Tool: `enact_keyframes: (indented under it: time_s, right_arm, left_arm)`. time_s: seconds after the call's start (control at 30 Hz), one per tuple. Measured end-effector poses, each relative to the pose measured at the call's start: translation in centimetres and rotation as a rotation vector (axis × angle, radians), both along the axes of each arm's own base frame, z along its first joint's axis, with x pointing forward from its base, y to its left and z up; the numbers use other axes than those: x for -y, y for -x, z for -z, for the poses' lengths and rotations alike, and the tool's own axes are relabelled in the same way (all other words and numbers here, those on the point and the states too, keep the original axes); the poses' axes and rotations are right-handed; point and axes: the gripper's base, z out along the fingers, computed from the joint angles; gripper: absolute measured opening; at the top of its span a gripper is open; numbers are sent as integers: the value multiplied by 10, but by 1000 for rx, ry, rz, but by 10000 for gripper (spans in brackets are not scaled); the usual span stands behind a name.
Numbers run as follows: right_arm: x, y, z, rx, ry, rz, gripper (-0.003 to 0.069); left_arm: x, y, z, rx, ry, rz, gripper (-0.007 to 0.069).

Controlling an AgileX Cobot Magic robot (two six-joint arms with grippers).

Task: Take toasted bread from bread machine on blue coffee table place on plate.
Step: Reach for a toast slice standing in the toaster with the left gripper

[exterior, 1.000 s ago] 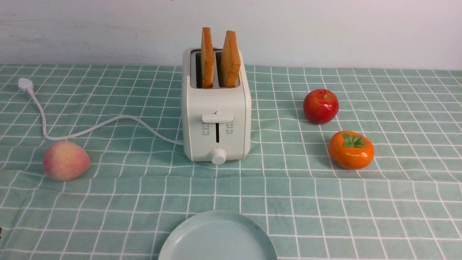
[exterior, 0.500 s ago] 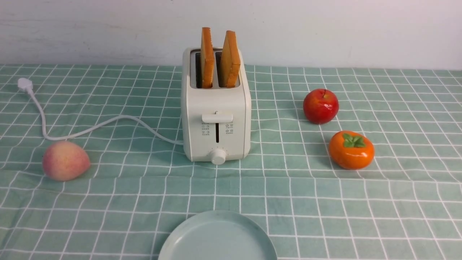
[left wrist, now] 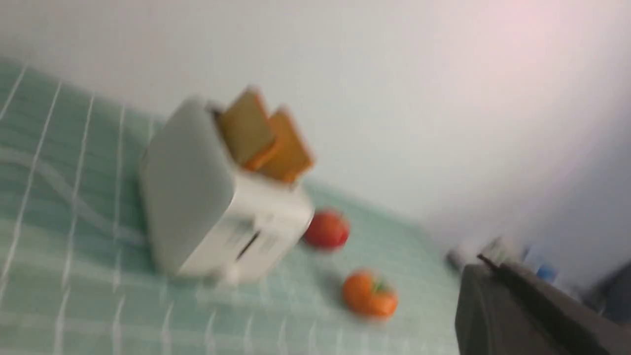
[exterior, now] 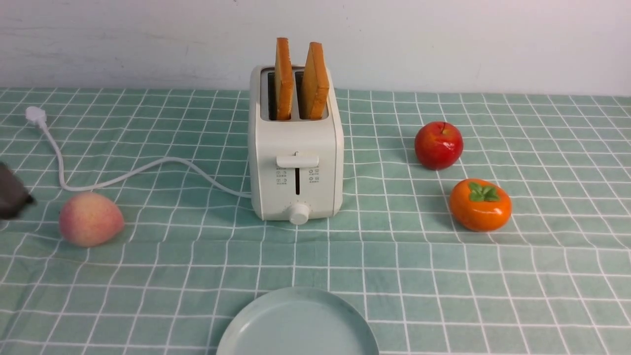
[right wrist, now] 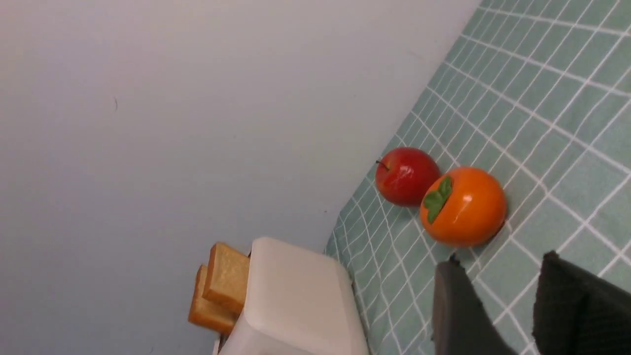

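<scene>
The plate (exterior: 296,320) is cut off at the lower edge. The left gripper (exterior: 22,199), a dark blur beside the peach (exterior: 91,219), is clenched empty; the right gripper (right wrist: 500,260) is released, facing the persimmon (right wrist: 463,207).

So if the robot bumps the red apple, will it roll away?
Probably: the red apple is round and sits loose on the flat table. Its glossy skin looks slippery, so a pinch might slide off.

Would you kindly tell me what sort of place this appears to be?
Likely a staged tabletop demo set, not a real kitchen: a toaster holding toast, its plug lying loose on the checked cloth, a plate, and a bare white wall.
</scene>
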Motion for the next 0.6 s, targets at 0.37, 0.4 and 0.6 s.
enact_keyframes:
  time_s: [0.37,0.4,0.6]
  right_arm:
    - [-33,4,-96,-329,445,-504,37]
    - [-33,0,-102,-362,480,-536,10]
    - [-29,-34,-111,-563,605,-669,-15]
  left_arm:
    - [1,-82,23,-459,-268,85,-14]
    - [4,-88,17,-440,-269,93,-14]
    - [34,-134,-9,-413,-290,184,-14]
